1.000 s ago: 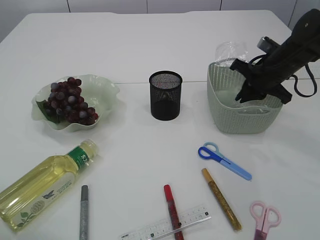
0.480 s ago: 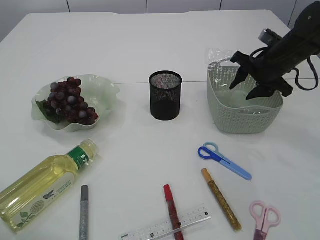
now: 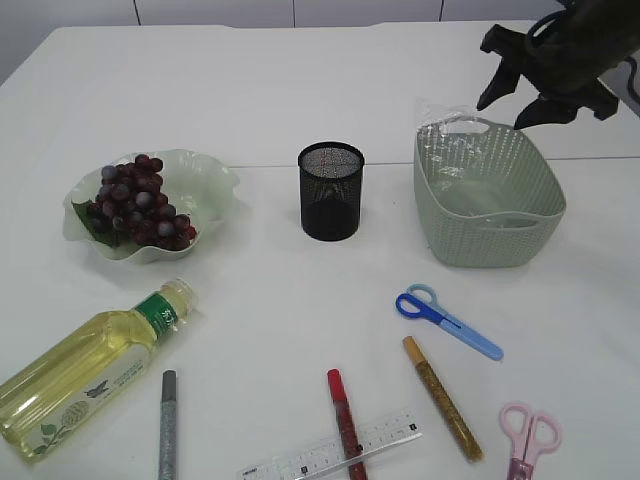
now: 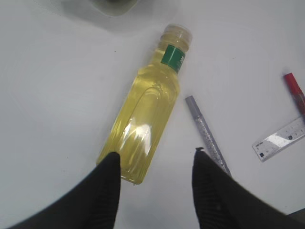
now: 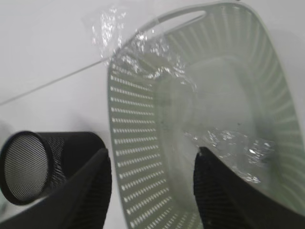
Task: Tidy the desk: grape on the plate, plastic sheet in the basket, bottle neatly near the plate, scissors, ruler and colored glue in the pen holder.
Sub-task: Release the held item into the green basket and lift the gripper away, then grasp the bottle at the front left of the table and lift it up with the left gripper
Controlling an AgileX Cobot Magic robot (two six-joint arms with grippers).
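- Clear plastic sheet (image 5: 224,143) now lying inside the pale green basket (image 3: 445,225), crumpled on its floor, with one edge draped over the far rim beside the handle slot.
- A second ago pinched by the right gripper (image 3: 535,95) low inside the basket; now released, jaws standing apart and empty, lifted above and behind the basket's far right corner.
- Meaning for the task: sheet step judged as done, though the overhanging edge could slide out if brushed.
- Left of the basket: black mesh pen holder (image 3: 331,190), upright and seemingly empty.
- In front of the basket, toward the camera: blue scissors (image 3: 448,321), gold glue pen (image 3: 442,397), red glue pen (image 3: 346,422) lying across the ruler (image 3: 335,450), pink scissors (image 3: 528,437) at the lower edge; all not yet in the holder.
- Far left of the basket: grape (image 3: 140,203) already resting on the wavy plate (image 3: 215,180).
- Further down-left from the basket: bottle (image 4: 147,105) lying on its side, silver glue pen (image 4: 206,134) just beside it.
- Left gripper (image 4: 155,164) hovering over the bottle's base, jaws about half open, holding nothing.
- Likely next: bottle to stand near the plate, or stationery into the holder.
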